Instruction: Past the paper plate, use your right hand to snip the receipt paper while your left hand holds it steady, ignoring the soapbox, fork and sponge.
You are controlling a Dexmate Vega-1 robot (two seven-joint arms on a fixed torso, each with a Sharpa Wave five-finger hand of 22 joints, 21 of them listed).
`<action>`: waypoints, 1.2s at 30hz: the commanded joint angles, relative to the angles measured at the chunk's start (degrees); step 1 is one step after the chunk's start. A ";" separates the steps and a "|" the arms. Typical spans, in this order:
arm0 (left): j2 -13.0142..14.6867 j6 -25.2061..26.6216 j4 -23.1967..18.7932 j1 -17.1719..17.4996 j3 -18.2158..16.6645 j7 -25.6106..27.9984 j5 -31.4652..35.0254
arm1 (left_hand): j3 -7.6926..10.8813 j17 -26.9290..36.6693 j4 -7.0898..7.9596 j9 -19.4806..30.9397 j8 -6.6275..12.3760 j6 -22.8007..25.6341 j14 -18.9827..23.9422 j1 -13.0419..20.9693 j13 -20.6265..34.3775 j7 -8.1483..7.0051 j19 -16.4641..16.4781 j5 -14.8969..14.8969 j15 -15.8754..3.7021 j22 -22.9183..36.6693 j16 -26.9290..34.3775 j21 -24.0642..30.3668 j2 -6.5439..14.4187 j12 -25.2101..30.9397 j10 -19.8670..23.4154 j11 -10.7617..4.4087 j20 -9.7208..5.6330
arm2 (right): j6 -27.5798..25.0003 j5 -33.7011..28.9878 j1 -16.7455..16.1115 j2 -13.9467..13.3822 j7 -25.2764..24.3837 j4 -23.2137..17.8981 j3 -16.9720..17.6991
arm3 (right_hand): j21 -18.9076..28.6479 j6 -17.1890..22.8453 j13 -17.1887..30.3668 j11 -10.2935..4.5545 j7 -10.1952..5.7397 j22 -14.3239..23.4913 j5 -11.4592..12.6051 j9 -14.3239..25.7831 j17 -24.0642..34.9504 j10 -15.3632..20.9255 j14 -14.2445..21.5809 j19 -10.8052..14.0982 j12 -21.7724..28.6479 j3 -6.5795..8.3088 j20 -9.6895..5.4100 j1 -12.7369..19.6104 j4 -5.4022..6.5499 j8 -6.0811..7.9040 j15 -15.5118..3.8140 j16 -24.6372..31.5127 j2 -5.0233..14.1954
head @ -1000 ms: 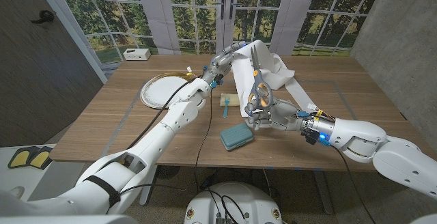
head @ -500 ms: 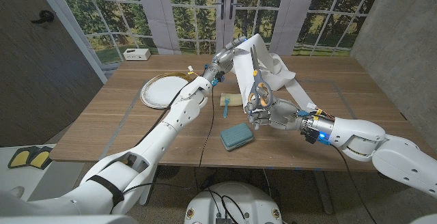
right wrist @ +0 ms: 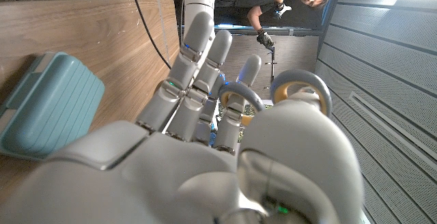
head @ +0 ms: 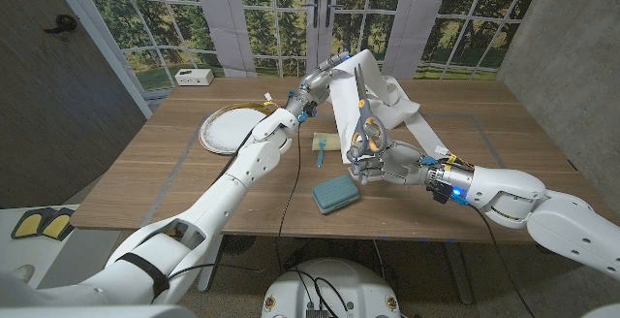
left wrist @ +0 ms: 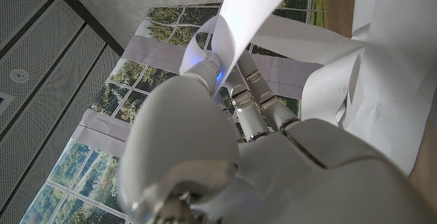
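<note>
Paper plate (head: 229, 127) holds nothing; soapbox (head: 335, 194) lid closed.

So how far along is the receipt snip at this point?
Done: the left hand holds the receipt paper raised, and the right hand grips the scissors. In hand: blades point up along the strip. Left: the cut itself; the paper looks whole.
</note>
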 commanded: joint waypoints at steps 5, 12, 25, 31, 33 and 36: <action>0.42 -3.31 -5.99 3.73 0.97 7.21 3.90 | 0.40 0.70 -0.27 0.33 -0.16 0.23 -0.11 -0.58 0.59 -0.04 -0.76 0.50 -6.52 -0.20 -0.18 0.77 0.14 0.50 -0.12 -0.17 -1.09 | 0.06 -0.09 0.67 -0.83 0.12 -0.27 -0.95 | -0.20 -0.40 0.13 -0.92 0.24 0.15 -0.13 -0.33 -0.13 1.58 -0.28 0.39 0.41 -0.66 -1.66 0.08 -0.07 -0.91 -1.82 -0.26 0.06; 1.07 -3.09 -7.07 4.03 1.57 6.98 4.03 | 0.54 1.04 -0.37 0.43 -0.21 0.30 -0.12 -0.63 0.82 -0.19 -0.96 0.51 -6.53 -0.48 -0.28 1.22 0.12 0.52 -0.18 -0.24 -1.14 | 0.58 -0.26 0.01 -1.29 0.31 -0.55 -0.70 | -0.48 -5.17 0.08 -1.08 0.33 0.16 -0.23 -2.38 -0.18 1.77 -0.59 0.10 0.52 -0.83 -1.45 -0.18 0.03 -4.81 -1.48 -0.29 -0.09; 1.70 -2.47 -7.74 4.78 2.08 7.22 3.78 | 0.77 1.47 -0.44 0.55 -0.35 0.33 -0.07 -0.78 0.83 -0.25 -1.22 0.49 -6.55 -0.97 -0.48 1.90 0.11 0.39 -0.12 -0.16 -1.21 | 1.44 -1.65 0.62 -1.87 1.82 -0.87 -1.50 | -0.84 -10.38 -0.30 -0.86 2.95 0.14 -0.36 -6.64 -0.55 1.56 -1.05 0.03 0.37 -2.16 -0.65 -0.83 -0.20 -10.73 -0.53 -0.45 -3.23; 1.80 -2.20 -7.84 4.90 2.22 6.79 3.34 | 0.84 1.63 -0.48 0.58 -0.41 0.35 -0.08 -0.85 0.83 -0.26 -1.32 0.46 -6.57 -1.17 -0.58 2.18 0.05 0.35 -0.08 -0.21 -1.29 | 1.82 -2.59 1.97 -1.97 2.62 -0.77 -2.65 | -1.38 -14.21 -0.66 -0.46 4.21 0.12 0.25 -10.09 -1.18 -0.12 -2.36 -0.57 -0.34 -2.76 0.10 -1.63 -0.16 -15.16 0.21 -0.95 -5.67; 1.90 -1.98 -7.98 4.92 2.31 6.48 3.12 | 0.88 1.71 -0.49 0.63 -0.44 0.31 -0.09 -0.87 0.86 -0.23 -1.30 0.46 -6.55 -1.26 -0.63 2.33 0.05 0.35 -0.06 -0.17 -1.31 | 1.67 -2.88 2.05 -2.24 1.99 -1.00 -2.72 | -1.49 -15.92 -0.72 -0.39 4.69 0.12 0.52 -11.20 -1.52 -0.74 -2.50 -0.56 -0.57 -2.82 0.22 -2.02 -0.04 -16.77 0.63 -1.00 -6.28; 1.95 -1.62 -8.35 5.03 2.42 6.35 2.83 | 0.94 1.78 -0.49 0.61 -0.56 0.18 -0.09 -0.91 0.86 -0.31 -1.36 0.45 -6.55 -1.39 -0.71 2.50 0.08 0.30 -0.09 -0.25 -1.32 | 1.32 -3.08 2.92 -2.31 1.97 -0.91 -3.50 | -1.62 -16.87 -1.03 -0.08 4.74 0.12 0.80 -12.17 -1.53 -1.17 -2.62 -0.64 -0.89 -2.75 0.42 -2.23 0.03 -17.95 0.85 -0.89 -6.63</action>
